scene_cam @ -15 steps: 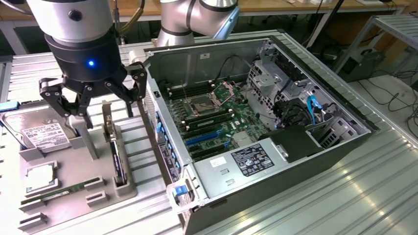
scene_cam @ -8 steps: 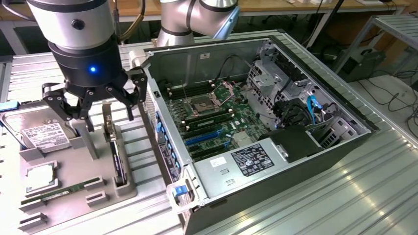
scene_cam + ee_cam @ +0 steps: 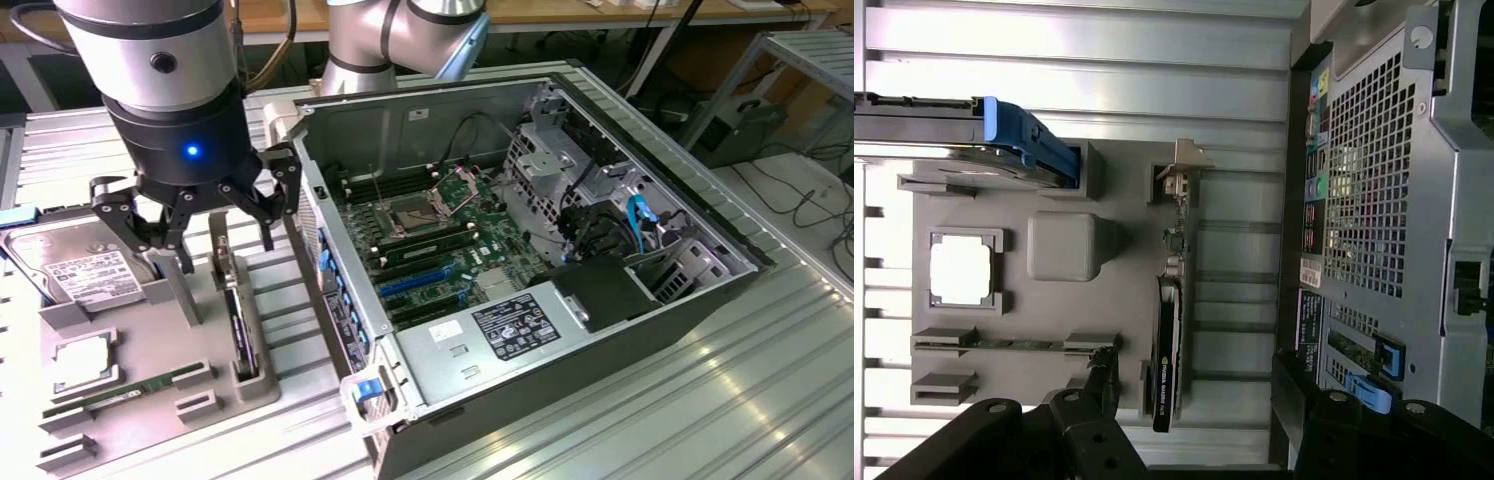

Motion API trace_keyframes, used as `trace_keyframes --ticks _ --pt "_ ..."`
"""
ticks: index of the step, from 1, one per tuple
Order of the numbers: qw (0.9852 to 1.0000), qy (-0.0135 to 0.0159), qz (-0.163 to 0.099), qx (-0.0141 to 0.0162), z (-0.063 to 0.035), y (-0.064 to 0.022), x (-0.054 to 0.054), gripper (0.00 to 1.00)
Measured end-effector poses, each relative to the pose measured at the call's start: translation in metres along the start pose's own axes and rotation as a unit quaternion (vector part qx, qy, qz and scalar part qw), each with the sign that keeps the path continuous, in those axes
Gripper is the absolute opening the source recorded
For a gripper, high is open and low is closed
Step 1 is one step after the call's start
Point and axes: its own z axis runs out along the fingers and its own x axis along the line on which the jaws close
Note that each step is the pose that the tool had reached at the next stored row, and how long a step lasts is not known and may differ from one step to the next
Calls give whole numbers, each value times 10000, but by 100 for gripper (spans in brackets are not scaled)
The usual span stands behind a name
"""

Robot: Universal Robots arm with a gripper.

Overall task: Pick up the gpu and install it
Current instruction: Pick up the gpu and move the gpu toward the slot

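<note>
The gpu (image 3: 238, 315) stands on edge in a slot of the grey parts holder (image 3: 160, 330), its silver bracket end pointing away from the front. In the wrist view the gpu (image 3: 1170, 330) is a dark slab seen edge-on with the bracket at its far end. My gripper (image 3: 203, 235) hangs open just above the holder, over the gpu's dark body. In the wrist view the gripper (image 3: 1196, 400) has one black finger on each side of the card's fan end, well apart from it. The open computer case (image 3: 534, 250) lies beside the holder, with blue motherboard slots (image 3: 414, 285) exposed.
On the holder are a hard drive (image 3: 80, 270) with a white label, a square processor (image 3: 87, 355) and a RAM stick (image 3: 127, 390). The case's perforated rear wall (image 3: 1374, 200) stands close beside the gpu. Ribbed metal tabletop (image 3: 694, 400) surrounds everything.
</note>
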Motion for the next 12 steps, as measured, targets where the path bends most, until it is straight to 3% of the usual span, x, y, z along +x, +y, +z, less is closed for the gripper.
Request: trace_keyframes --ticks 5,12 --pt "10000 0 -1 24 8 -1 0 72" --pt "10000 0 -1 24 38 -1 1 72"
